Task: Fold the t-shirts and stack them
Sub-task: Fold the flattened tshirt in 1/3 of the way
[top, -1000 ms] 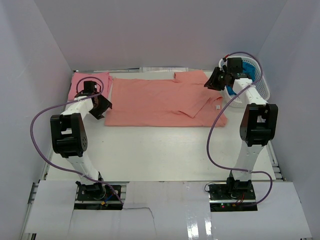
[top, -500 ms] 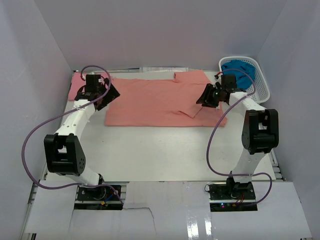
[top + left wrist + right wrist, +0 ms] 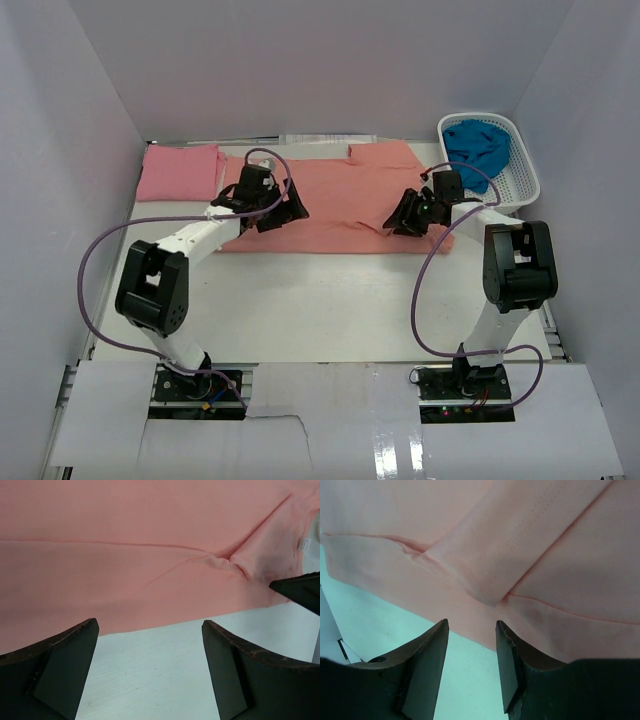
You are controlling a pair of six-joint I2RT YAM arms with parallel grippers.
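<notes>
Filling white lattice basket [image 3: 527, 178], crumpled teal-blue t-shirt [image 3: 478, 145], far right corner

Three t-shirts: one salmon-orange t-shirt [image 3: 330, 205], one pink t-shirt [image 3: 178, 172], one teal-blue t-shirt [image 3: 477, 145]. One white lattice basket [image 3: 526, 168]. One table [image 3: 330, 300]. Two robot arms with two grippers: left gripper [image 3: 285, 212], right gripper [image 3: 403, 217].

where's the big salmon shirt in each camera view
Top external: salmon shirt spread flat, far middle of the table.
Left wrist: fills the upper half.
Right wrist: fills most of the top.
Shared landmark: its near hem against the white table.
</notes>
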